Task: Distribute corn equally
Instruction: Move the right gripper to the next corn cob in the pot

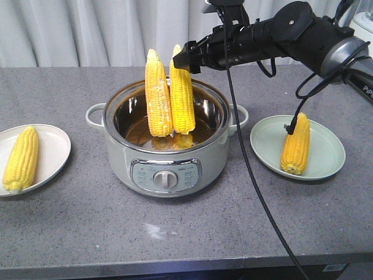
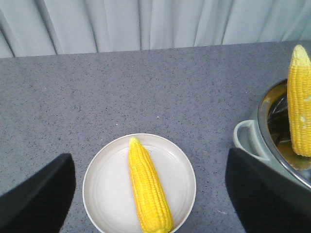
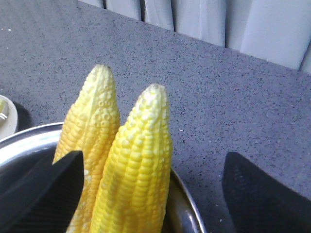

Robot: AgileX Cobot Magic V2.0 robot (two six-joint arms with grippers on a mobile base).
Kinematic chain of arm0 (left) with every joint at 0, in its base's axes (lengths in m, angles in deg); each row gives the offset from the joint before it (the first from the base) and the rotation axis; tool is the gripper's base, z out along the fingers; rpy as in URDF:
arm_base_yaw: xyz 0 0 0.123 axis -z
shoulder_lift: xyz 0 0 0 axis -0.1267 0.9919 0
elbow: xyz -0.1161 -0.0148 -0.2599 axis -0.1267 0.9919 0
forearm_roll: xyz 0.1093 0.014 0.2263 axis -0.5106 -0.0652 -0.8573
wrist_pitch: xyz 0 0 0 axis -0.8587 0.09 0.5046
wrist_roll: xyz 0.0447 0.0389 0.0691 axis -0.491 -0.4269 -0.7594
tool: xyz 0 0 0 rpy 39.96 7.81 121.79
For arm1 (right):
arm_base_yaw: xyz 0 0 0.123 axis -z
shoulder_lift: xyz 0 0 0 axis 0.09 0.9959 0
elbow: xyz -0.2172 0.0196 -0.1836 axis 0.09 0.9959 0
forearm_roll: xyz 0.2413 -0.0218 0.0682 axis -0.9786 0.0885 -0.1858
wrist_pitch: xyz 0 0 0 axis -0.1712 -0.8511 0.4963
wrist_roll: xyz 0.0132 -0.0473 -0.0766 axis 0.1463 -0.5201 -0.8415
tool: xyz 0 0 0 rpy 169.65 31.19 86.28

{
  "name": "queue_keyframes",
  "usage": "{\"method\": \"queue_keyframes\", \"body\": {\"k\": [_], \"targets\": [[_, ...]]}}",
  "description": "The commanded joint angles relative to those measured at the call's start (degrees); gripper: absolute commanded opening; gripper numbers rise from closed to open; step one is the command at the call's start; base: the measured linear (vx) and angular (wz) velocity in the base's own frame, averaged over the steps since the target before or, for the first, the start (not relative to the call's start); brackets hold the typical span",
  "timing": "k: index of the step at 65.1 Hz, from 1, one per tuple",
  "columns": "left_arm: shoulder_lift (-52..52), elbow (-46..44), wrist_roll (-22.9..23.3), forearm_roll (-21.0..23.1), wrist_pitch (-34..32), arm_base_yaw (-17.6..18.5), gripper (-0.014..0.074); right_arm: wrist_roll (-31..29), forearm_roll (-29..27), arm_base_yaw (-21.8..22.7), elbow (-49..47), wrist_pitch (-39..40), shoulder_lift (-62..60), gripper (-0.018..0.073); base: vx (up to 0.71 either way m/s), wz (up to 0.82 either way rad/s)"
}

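Right wrist-mounted view looks down past the right gripper (image 3: 150,196), whose two dark fingers (image 3: 46,194) are spread wide and clamp nothing. The tips of two upright cobs rise between them: the closer cob (image 3: 138,165) is deep yellow with a pale tip, the farther cob (image 3: 90,121) paler. The one bit of writing that can be read is a cut-off "PiP" on the grey arm link (image 1: 364,88) at the front view's edge; the print on the control panel (image 1: 166,175) of the pot is too small to read. In the front view the right arm (image 1: 291,29) reaches in from the right, stretched almost level above the counter (image 1: 192,233), with its gripper at the tip of the closer cob; whether they touch cannot be told. Both cobs stand on their blunt ends side by side inside the steel-lined pot (image 1: 116,143), their pointed ends well above its rim. A black cable (image 1: 245,151) hangs from the arm past the pot's right side. The left gripper (image 2: 150,194), seen only in its own wrist view, has its fingers (image 2: 39,194) wide apart and empty above a cream plate (image 2: 109,194), where a bright yellow left-plate cob (image 2: 143,174) lies with its tip pointing away. On the right, a pale green plate (image 1: 326,151) holds the right-plate cob (image 1: 296,151), orange-yellow, its tip pointing toward the back.
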Motion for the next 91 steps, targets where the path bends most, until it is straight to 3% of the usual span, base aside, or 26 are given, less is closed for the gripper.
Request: {"method": "queue_keyframes", "body": {"k": [1,19,40,51,69,91], "targets": [[-0.60,-1.31,0.00,0.77,-3.42,0.05,0.0590,-1.01,-4.17,0.05,-2.11,3.45,-2.92,0.0562,0.00,0.00],[-0.60,-1.31,0.00,0.77,-3.42,0.05,0.0590,-5.67,-11.19,0.05,-2.11,4.28,-0.97,0.0562,0.00,0.00],[-0.60,-1.31,0.00,0.77,-3.42,0.05,0.0590,-5.67,-11.88,0.05,-2.11,3.92,0.34,0.0536,0.00,0.00],[-0.60,-1.31,0.00,0.77,-3.42,0.05,0.0590,-5.67,-13.22,0.05,-2.11,3.44,0.34,0.0398,0.00,0.00],[-0.60,-1.31,0.00,0.77,-3.48,0.05,0.0590,-5.67,-13.52,0.05,-2.11,0.99,0.34,0.0071,0.00,0.00],[-0.60,-1.31,0.00,0.77,-3.42,0.05,0.0590,-5.26,-12.44,0.22,-2.11,0.58,-4.14,0.0044,0.00,0.00]]}}
